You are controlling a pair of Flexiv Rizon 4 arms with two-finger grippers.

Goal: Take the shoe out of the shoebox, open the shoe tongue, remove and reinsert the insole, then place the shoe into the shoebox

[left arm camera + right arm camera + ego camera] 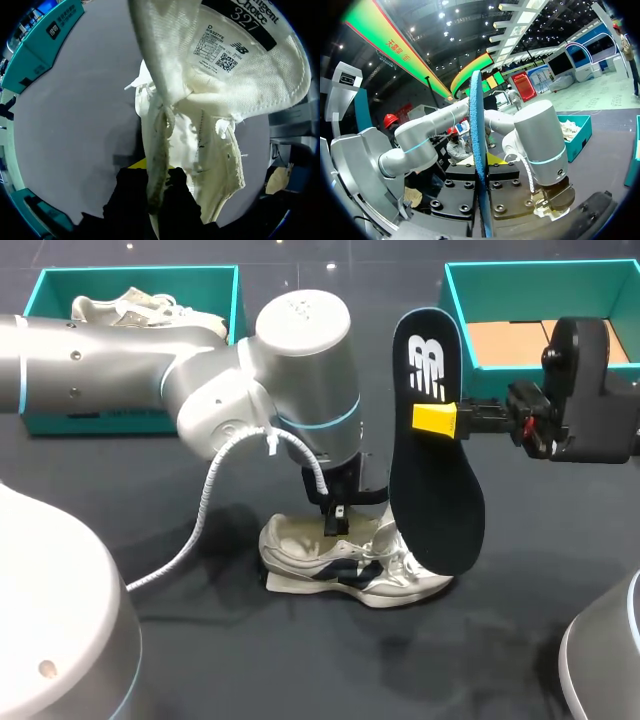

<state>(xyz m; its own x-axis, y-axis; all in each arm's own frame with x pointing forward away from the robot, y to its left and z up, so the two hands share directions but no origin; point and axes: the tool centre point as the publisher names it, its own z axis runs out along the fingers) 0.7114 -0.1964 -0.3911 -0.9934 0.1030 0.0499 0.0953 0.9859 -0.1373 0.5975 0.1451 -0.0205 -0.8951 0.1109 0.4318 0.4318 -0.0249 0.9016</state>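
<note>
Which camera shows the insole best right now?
The head view: the whole insole shows face-on, upright beside the shoe, clamped by the right hand. The right wrist view shows only its thin edge in that hand's grip. The left wrist view shows the shoe, not the insole.

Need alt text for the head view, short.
Right gripper holds a dark insole upright over a white shoe on the table, while the left gripper pinches the shoe's opening. Behind, the left shoebox holds another shoe; the right shoebox shows only its brown floor.
</note>
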